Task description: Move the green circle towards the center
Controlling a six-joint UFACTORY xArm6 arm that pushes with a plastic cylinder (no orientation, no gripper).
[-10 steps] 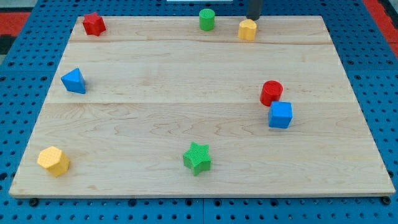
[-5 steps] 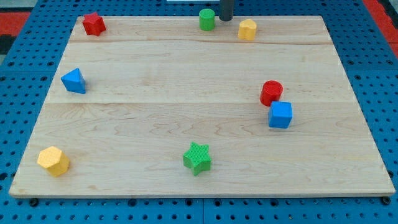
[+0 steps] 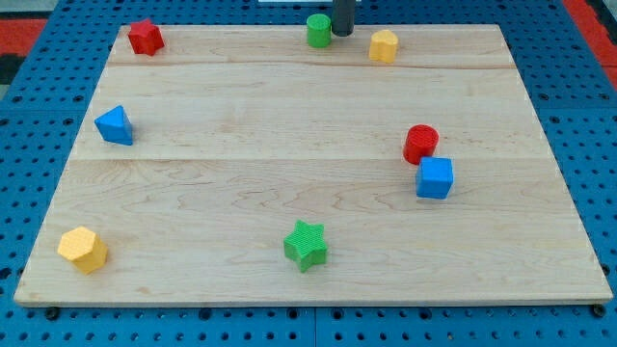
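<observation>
In the single camera view, a pale wooden worktop (image 3: 308, 96) lies on a blue perforated base (image 3: 39, 125), and small coloured plastic blocks are spread across it.

The green circle-topped cylinder block (image 3: 318, 30) stands at the view's top edge of the worktop, a little right of the middle of that edge and far from the board's centre. The straight dark rod comes down from the view's top, and my tip (image 3: 342, 34) sits just beside the green cylinder on its right side; whether the two touch cannot be told. There is no gripper on this arm, only the rod, so nothing is grasped or released.

A yellow heart-shaped block (image 3: 384, 45) sits to the right of my tip, near it but apart. A red star-like block (image 3: 146, 37) is in the worktop's top left corner. A blue triangular block (image 3: 115, 125) lies near the left edge. A yellow hexagonal block (image 3: 83, 250) rests in the bottom left corner. A green star block (image 3: 306, 245) sits near the bottom edge, about midway along it. On the right side, a red cylinder block (image 3: 420, 144) stands just above a blue cube (image 3: 435, 177), the two nearly touching.
</observation>
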